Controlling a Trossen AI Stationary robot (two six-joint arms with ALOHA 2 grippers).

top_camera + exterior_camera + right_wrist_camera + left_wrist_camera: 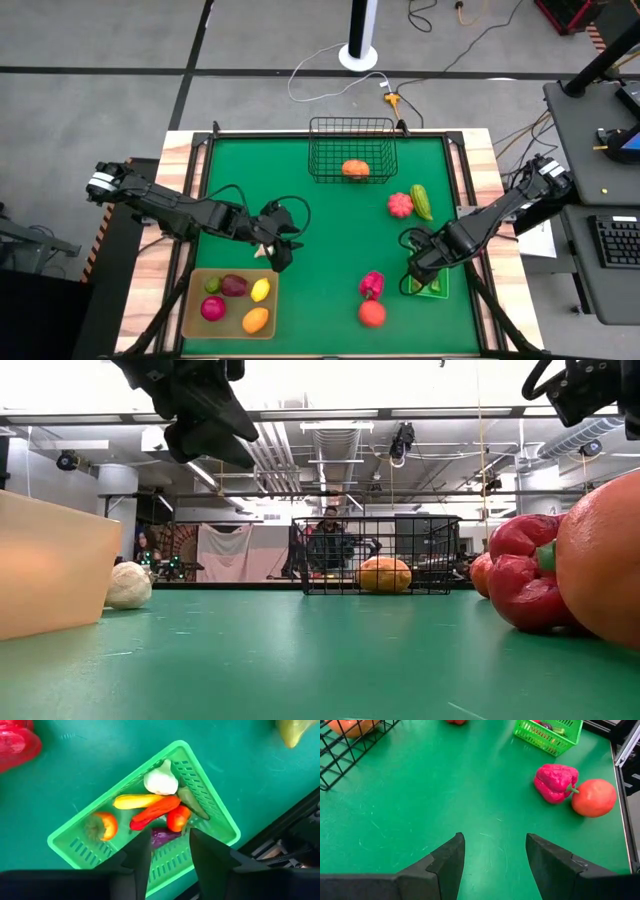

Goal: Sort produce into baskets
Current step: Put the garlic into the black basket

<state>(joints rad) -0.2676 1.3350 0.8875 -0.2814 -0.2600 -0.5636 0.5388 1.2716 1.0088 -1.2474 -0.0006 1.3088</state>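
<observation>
My left gripper (281,258) is open and empty above the mat, just beyond the tan tray (195,322); it also shows in its wrist view (495,845). A small cream piece (262,251) rests on the mat beside it. The tray holds a lime, a purple piece, a lemon (260,290), a pink piece and an orange one. My right gripper (170,840) is open above the green bin (75,845), which holds a garlic (161,779), a yellow piece, a red chilli (155,810), small tomatoes and a purple piece (165,836). The black wire basket (350,130) holds an orange pumpkin (354,169).
A pink pepper (372,284) and an orange-red tomato (372,313) lie on the mat between the two grippers. A red piece (400,205) and a green cucumber (421,201) lie at the right, near the basket. The middle of the mat (320,230) is bare.
</observation>
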